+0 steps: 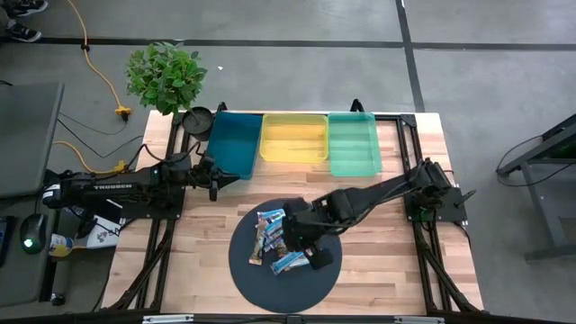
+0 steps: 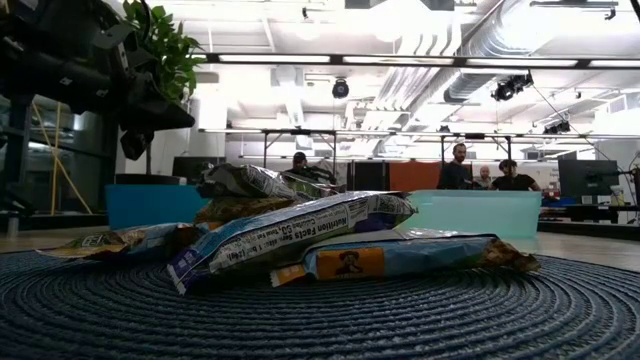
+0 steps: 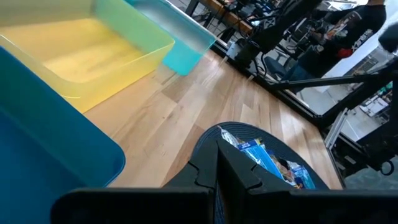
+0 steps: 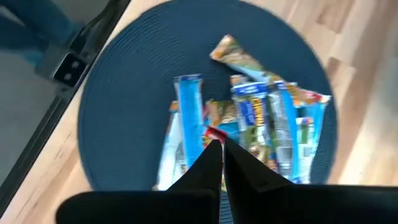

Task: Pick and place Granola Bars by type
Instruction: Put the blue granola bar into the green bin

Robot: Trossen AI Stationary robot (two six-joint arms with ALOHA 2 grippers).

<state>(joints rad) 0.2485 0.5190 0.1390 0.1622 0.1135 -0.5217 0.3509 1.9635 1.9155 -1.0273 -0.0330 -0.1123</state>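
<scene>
Woven into concentric ridges, the dark round mat (image 2: 320, 310) filled the foreground of the low view, and the Granola Bars (image 2: 300, 240) were seen heaped on it in a loose, overlapping pile. From above, the mat (image 1: 247, 270) lay at 6 o'clock on the wooden table (image 1: 396, 261), with the bars (image 1: 273, 241) gathered toward its 12 o'clock half. A blue bin (image 1: 232, 144), a yellow bin (image 1: 293, 138) and a green bin (image 1: 353, 142) were ranged side by side at 12 o'clock of the table.

The bars were judged light, thin and pliable, their glossy wrappers likely slippery and easily crumpled; a hold across the narrow width near mid-length was judged safest, on a bar lying uppermost or at the edge of the pile.

The right gripper (image 4: 222, 149) was shown directly over the pile, its fingers drawn together to a narrow slit, with a red-tipped wrapper (image 4: 214, 133) just at the fingertips; whether anything was pinched could not be told. A long blue bar (image 4: 188, 118) lay just beside the tips.

The left gripper (image 1: 214, 174) was held at 9 o'clock, beside the blue bin, well apart from the bars; its fingers appeared closed and empty.
</scene>
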